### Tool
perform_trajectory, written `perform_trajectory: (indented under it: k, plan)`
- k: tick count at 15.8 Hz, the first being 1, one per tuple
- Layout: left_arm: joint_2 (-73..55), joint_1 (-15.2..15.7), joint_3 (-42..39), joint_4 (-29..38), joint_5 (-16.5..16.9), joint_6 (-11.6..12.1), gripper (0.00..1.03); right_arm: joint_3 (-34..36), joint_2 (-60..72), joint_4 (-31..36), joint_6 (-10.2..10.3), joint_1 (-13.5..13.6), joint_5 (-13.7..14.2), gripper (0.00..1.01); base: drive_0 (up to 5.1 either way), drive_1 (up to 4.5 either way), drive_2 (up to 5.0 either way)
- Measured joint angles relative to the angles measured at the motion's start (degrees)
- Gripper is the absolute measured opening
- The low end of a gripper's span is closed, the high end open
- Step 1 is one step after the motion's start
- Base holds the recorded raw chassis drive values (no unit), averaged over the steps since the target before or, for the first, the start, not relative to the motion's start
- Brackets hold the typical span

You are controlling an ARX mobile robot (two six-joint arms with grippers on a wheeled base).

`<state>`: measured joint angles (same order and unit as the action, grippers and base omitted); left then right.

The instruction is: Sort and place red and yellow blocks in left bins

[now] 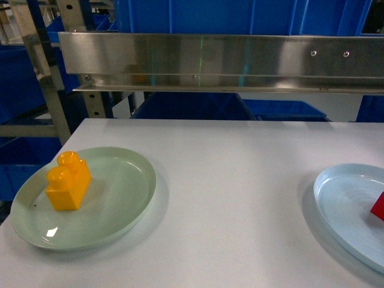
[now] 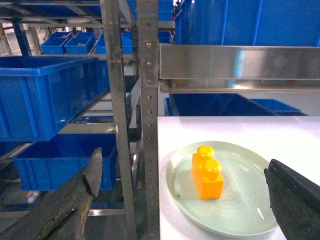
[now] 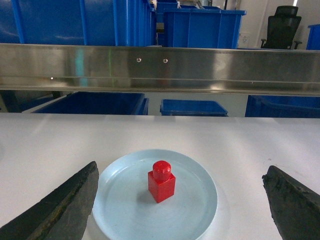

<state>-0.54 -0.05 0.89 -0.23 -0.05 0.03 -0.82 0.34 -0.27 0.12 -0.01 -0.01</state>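
Observation:
An orange-yellow block (image 1: 68, 181) with two studs stands on a green plate (image 1: 120, 192) at the table's left. The left wrist view shows the same block (image 2: 207, 172), ahead of my open left gripper (image 2: 184, 172) and apart from both fingers. A red block (image 3: 161, 181) with one stud stands on a pale-blue plate (image 3: 125, 200), ahead of my open right gripper (image 3: 181, 172). In the head view only the red block's corner (image 1: 378, 207) shows at the right edge, and neither gripper is in sight. Large blue bins (image 2: 45, 95) sit on racks left of the table.
A steel shelf rail (image 1: 222, 60) runs across above the table's far edge. A perforated steel upright (image 2: 148, 125) stands at the table's left edge, between the bins and the green plate (image 2: 245, 200). More blue crates (image 3: 192, 107) sit behind the table.

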Motion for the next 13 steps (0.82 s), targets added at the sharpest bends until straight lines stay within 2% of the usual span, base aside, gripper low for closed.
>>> perform_trajectory:
  k: [6,7,8,9,10,11,12,13]
  plan:
    - [0.0,0.0,0.0,0.0,0.0,0.0,0.98,0.0,0.0,0.0,0.0,0.0,0.0,0.98,0.0,0.00,0.0]
    - [-0.6,-0.8,0.1,0.3,-1.3,0.0,0.98,0.0,0.1,0.0,0.0,0.0,0.1,0.98,0.0,0.00,0.0]
    - [-5.0,-3.6,1.8,2.6,-3.0,-0.1,0.98,-0.4,2.7,1.9,-0.1,1.2,1.6,0.98,0.0,0.00,0.0]
    - [-11.7,-5.2,5.8,5.5,-1.8,-0.3,0.98,-2.2,8.4,5.9,-0.2,2.3,2.8,0.98,0.0,0.00,0.0]
    - [-19.9,-3.6,11.5,9.8,0.5,-0.5,0.98,-6.4,16.9,12.4,-0.2,3.1,3.6,0.98,0.0,0.00,0.0]
    - [-36.9,0.3,21.6,13.9,7.2,0.7,0.98,-16.7,36.1,26.0,-0.8,5.8,4.3,0.98,0.0,0.00,0.0]
    - [-46.7,1.7,26.1,14.5,9.8,1.7,0.98,-22.4,47.7,27.9,-0.4,6.0,3.8,0.98,0.0,0.00,0.0]
    - [-53.8,2.8,29.7,13.1,11.8,1.9,0.98,-26.4,55.9,25.4,0.9,6.1,2.2,0.98,0.0,0.00,0.0]
